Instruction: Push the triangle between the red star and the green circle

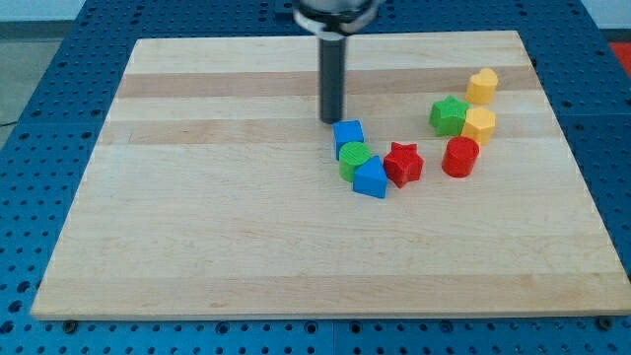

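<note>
My tip (331, 120), the lower end of the straight dark rod, rests on the pale wooden counter (197, 227) just above the centre of the board, and there are no jaws on this arm to be released or clenched (the rod simply ends in a blunt point). The tip stands at about eleven o'clock of the blue cube-like plastic block (348, 135), very close to its upper left corner; whether they touch cannot be told.

Directly at six o'clock of that blue block sits the green round plastic block (354, 157), the two touching. The blue triangle-like plastic block (371, 177) lies at about five o'clock of the green circle, pressed against it, and the red star-shaped plastic block (403, 163) is at its two o'clock, just beside it. So the triangle sits low in the gap, slightly below the line joining circle and star.

A second cluster lies well apart at three o'clock: a red cylinder-like plastic block (459, 157), a green star-shaped plastic block (450, 115) at its eleven o'clock, a yellow plastic block (479, 125) touching the green star's right side, and another yellow plastic block (482, 85) at twelve o'clock of that one.
</note>
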